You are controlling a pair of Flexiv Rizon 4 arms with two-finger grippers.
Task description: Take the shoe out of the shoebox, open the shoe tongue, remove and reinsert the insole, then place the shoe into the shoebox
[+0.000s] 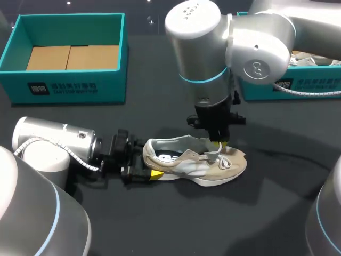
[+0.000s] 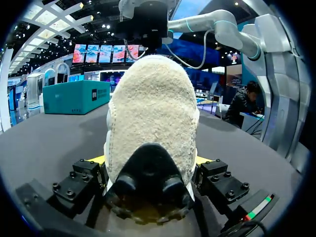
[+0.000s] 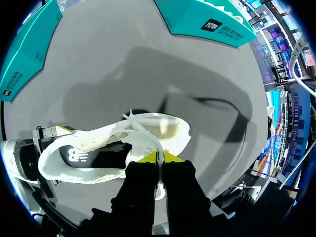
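The shoe point(image 1: 194, 162) is laid on the table point(image 1: 160, 224), well apart from the shoebox point(image 1: 69, 53). Its heel is clamped by the left gripper point(image 1: 145, 169), and its tongue point(image 3: 148, 143) is pinched by the right gripper point(image 3: 159, 157) (fingers nearly together). Tongue-opening is judged in hand; next, a gentle pull upward and toeward is called for

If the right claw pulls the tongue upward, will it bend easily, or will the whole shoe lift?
The tongue looks thin and curves up into the right claw, so it probably flexes easily. The shoe seems light, but the left claw clamps its heel from both sides, so it should stay down.
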